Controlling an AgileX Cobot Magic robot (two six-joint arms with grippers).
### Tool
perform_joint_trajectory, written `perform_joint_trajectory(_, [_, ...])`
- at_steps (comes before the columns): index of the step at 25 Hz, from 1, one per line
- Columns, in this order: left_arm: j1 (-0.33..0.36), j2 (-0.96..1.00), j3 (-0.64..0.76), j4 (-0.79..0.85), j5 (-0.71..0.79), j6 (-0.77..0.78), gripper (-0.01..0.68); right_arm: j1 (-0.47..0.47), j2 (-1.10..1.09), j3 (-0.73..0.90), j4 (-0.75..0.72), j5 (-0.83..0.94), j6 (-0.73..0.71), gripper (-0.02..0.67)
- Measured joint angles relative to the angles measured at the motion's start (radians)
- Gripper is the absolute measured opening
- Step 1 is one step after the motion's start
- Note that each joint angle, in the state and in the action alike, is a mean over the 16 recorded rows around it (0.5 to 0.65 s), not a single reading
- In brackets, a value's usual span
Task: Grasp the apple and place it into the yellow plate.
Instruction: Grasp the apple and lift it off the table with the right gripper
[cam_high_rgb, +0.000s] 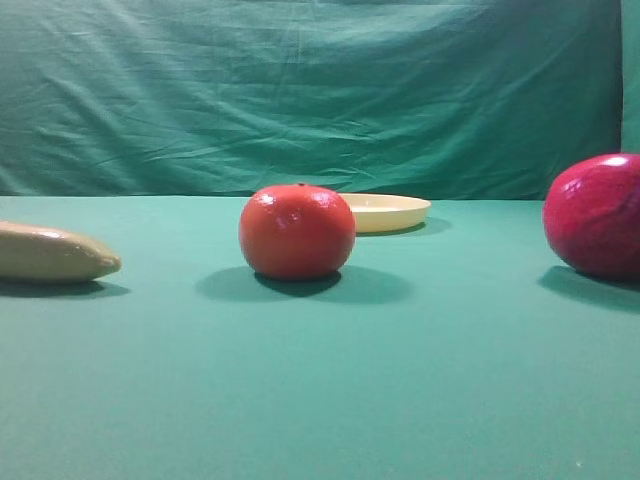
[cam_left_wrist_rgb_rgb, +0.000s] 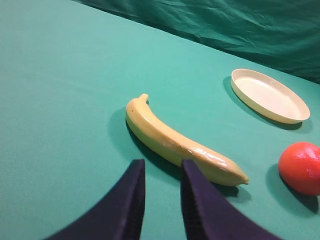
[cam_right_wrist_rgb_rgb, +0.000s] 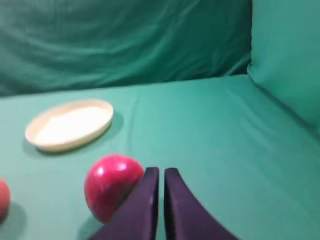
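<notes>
Two dark fingers of right end effector (cam_right_wrist_rgb_rgb: 159, 192) pressed together, empty, beside glossy magenta-red round apple (cam_right_wrist_rgb_rgb: 111, 185) on green tabletop (cam_right_wrist_rgb_rgb: 210, 150). Pale-yellow shallow plate (cam_right_wrist_rgb_rgb: 70, 124) beyond. Apple likely rigid, slick; grip across widest middle.

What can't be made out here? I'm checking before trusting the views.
- Apple: exterior high view, right side cut by the frame edge.
- Apple: right wrist view, partly behind the shut right gripper.
- Yellow plate: exterior view, left part hidden by the orange-red fruit.
</notes>
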Motion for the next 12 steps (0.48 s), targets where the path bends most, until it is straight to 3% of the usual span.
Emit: perform_joint_trajectory(12, [0.0,0.0,0.0,0.0,0.0,0.0,0.157,0.0,0.365,-0.231,0.141,0.261,-0.349,0.0])
